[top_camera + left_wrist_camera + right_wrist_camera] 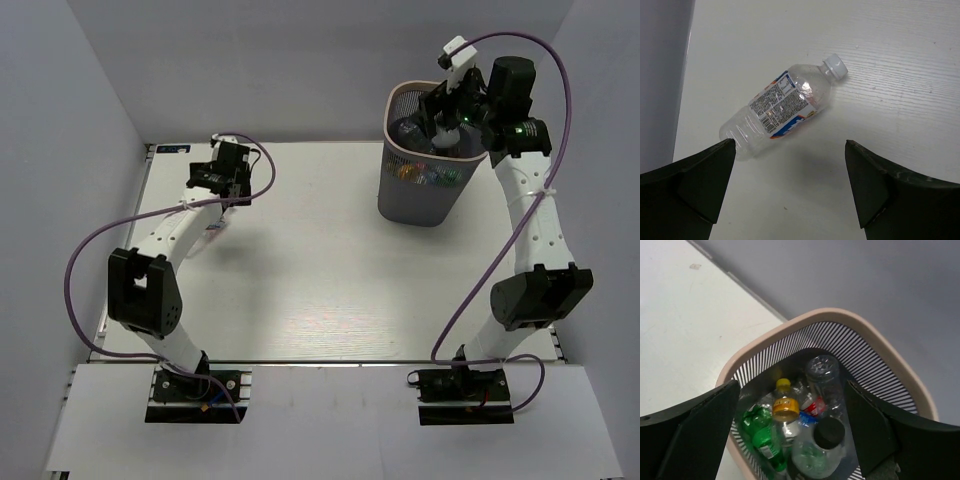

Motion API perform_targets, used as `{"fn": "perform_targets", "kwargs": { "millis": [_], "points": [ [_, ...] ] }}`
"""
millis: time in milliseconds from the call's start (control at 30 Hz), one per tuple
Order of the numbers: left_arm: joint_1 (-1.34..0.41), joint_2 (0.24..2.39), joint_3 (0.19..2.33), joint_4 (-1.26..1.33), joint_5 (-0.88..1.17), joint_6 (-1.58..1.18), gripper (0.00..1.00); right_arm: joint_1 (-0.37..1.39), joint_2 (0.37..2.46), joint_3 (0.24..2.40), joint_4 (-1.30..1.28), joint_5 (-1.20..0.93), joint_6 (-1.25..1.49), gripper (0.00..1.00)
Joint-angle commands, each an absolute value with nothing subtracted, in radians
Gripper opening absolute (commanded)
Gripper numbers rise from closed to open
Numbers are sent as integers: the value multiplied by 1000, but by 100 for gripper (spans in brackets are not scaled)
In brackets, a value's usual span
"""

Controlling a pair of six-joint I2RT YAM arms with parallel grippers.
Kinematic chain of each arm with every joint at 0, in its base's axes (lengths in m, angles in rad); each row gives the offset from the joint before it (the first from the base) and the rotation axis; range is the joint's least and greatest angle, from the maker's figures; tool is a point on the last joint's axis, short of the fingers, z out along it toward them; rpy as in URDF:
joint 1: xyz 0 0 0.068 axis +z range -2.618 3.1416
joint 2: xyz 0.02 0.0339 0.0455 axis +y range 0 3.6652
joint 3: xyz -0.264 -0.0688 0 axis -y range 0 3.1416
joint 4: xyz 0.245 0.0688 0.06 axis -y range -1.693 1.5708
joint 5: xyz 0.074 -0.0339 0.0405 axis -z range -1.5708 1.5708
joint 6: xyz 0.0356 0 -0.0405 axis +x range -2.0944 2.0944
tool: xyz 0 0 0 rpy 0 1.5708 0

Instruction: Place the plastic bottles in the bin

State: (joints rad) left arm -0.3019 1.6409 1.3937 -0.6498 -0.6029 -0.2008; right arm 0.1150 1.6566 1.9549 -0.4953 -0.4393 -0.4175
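Note:
A clear plastic bottle [782, 109] with a white cap and a blue and orange label lies on its side on the white table, just beyond my left gripper [790, 165], which is open and empty above the table. In the top view the left gripper [217, 178] is left of centre and partly hides that bottle. My right gripper [792, 410] is open and empty, right above the mouth of the mesh bin [765, 340]. The bin [425, 185] holds several bottles: green [762, 437], yellow-capped [785, 407], black-capped [825, 440], a clear one upright [822, 375].
Grey walls enclose the table on the left, back and right. The table's left edge [687, 75] runs close beside the lying bottle. The bin stands at the far right of the table, near the back wall.

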Motion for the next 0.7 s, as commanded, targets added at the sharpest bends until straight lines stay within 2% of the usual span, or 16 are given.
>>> {"fn": "perform_targets", "kwargs": {
  "millis": [0, 233, 500, 667],
  "points": [
    [-273, 1658, 1439, -629, -549, -114, 100, 88, 1652, 2036, -572, -550, -373, 90],
    [-186, 1735, 1502, -580, -367, 44, 100, 52, 1447, 1732, -425, -843, -357, 90],
    [-101, 1833, 1511, -624, -169, 205, 100, 8, 1256, 1455, -456, -873, -417, 90],
    [-92, 1870, 1488, -678, -112, 281, 100, -20, 1178, 1359, -466, -874, -431, 90]
  ]
}}
